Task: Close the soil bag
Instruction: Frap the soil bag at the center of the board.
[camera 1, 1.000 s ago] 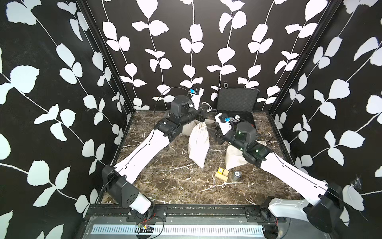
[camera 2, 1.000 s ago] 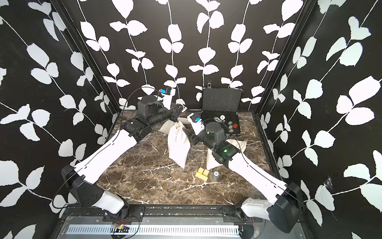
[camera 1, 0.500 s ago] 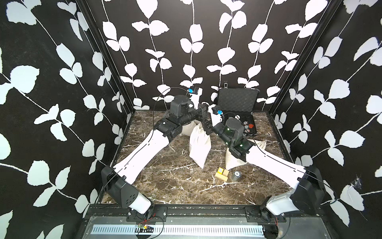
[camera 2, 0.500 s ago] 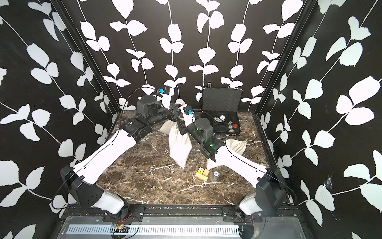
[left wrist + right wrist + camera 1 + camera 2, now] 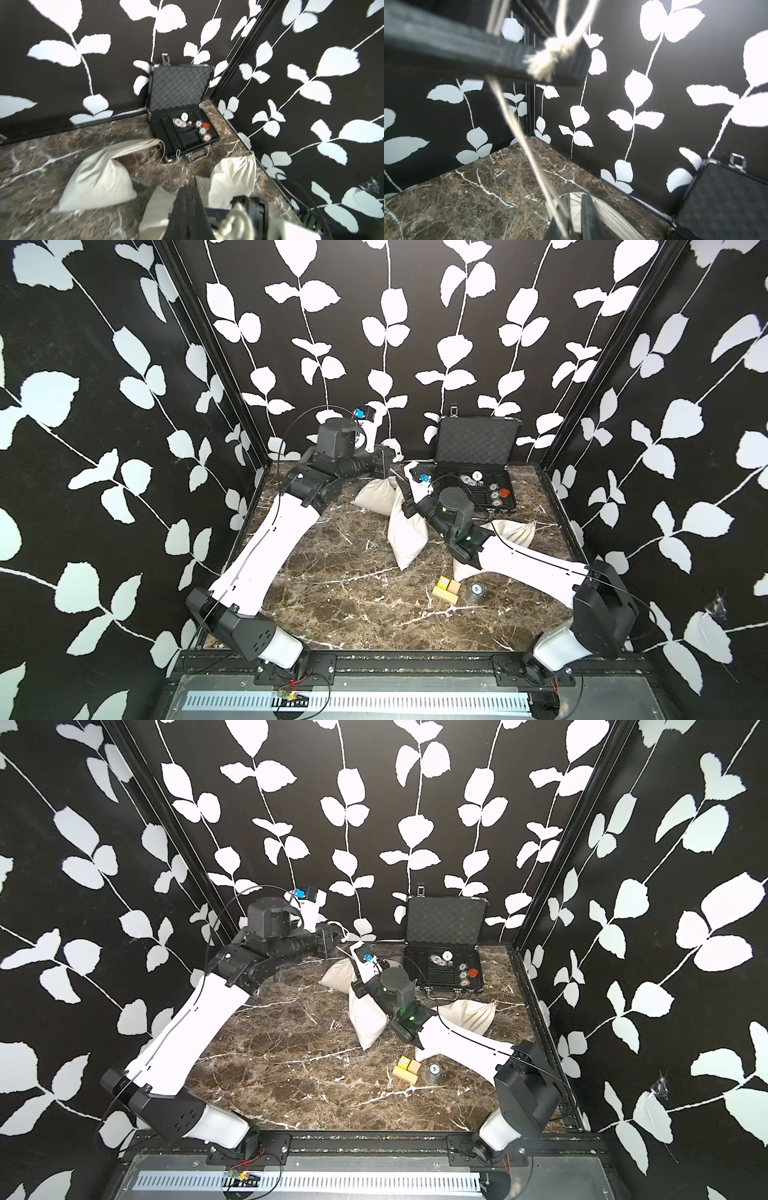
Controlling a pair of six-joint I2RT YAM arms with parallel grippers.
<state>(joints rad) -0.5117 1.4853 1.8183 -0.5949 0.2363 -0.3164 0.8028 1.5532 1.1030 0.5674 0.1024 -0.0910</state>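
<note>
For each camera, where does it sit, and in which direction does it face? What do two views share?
Both top views: high at the front, looking down toward the back wall; the left arm, right arm, soil bag and case show.
Left wrist: on the left arm, facing the case and back right corner; the left gripper shows.
Right wrist: on the right arm, facing the back left corner; the right gripper straddles the bag's neck, the left gripper's fingers hold the drawstring.
Shared: both wrist views show the case and soil bag.

Three cloth bags [image 5: 372,497] [image 5: 409,537] [image 5: 513,531], one open case [image 5: 478,443], two robot arms [image 5: 270,539] [image 5: 528,564].
</note>
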